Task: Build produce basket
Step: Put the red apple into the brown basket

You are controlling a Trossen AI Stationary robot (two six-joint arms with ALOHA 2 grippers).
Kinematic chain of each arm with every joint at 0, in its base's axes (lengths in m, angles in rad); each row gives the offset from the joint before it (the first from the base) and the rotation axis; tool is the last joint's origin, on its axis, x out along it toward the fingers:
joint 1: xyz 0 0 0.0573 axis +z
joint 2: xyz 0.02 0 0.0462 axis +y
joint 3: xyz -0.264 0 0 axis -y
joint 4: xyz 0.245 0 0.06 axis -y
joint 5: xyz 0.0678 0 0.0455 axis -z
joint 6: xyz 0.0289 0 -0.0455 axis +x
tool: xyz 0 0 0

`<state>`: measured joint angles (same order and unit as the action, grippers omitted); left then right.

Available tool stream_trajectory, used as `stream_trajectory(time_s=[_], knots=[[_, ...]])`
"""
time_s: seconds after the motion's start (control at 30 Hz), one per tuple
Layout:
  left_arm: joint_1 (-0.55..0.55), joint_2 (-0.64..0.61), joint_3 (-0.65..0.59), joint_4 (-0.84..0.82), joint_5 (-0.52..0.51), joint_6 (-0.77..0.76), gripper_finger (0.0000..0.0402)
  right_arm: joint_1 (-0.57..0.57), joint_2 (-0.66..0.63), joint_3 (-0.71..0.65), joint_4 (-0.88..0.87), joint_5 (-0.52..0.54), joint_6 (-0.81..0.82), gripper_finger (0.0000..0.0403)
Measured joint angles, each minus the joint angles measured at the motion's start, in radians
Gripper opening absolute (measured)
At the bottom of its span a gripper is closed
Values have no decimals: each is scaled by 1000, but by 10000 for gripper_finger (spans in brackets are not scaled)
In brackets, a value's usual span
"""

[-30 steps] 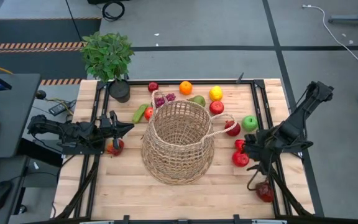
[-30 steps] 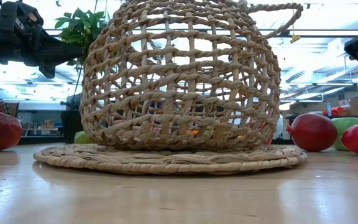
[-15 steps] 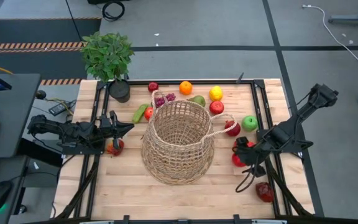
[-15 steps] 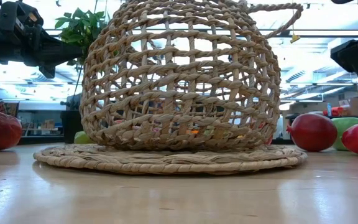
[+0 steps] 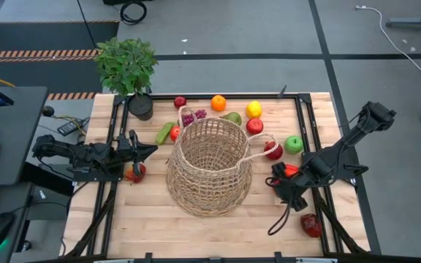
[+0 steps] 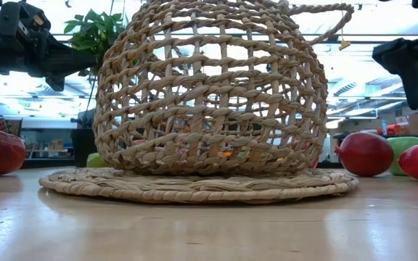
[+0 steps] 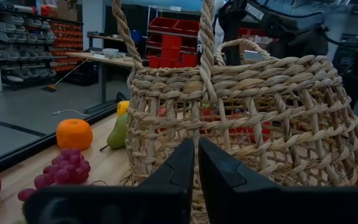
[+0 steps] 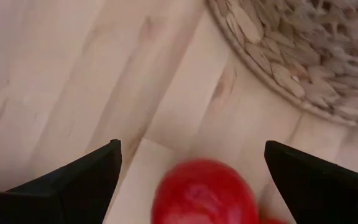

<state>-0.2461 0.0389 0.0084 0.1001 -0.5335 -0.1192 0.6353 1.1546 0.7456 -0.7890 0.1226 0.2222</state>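
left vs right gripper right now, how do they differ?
The left gripper has its fingers shut and empty; the right gripper is spread wide open. The left gripper points level at the basket from the table's left side; the right gripper aims down over a red apple on the right. Both are dark two-finger grippers holding nothing.

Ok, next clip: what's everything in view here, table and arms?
basket: one, tan wicker, table centre
potted plant: one, green in black pot, far left corner
red fruits: at least seven, red, around the basket
orange: one, orange, far edge
lemon: one, yellow, far edge
grapes: one bunch, purple, behind basket
pear: one, green, behind basket
cucumber: one, green, left of basket
green apple: one, green, right of basket
left claw: shut, left of basket
right claw: open, above a red fruit
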Motion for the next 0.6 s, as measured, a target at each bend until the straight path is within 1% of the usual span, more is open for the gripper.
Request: stream_trajectory(time_s=[0.13, 0.27, 0.37, 0.6], knots=[[0, 0, 0, 0, 0, 0, 33, -34, 63, 87, -198, -63, 58, 399], [0, 0, 0, 0, 0, 0, 36, -51, 114, 150, -357, -74, 65, 399], [0, 0, 0, 0, 0, 0, 33, -62, 146, 150, -367, -113, 95, 400], [0, 0, 0, 0, 0, 0, 28, -60, 250, 135, -371, -122, 94, 400]])
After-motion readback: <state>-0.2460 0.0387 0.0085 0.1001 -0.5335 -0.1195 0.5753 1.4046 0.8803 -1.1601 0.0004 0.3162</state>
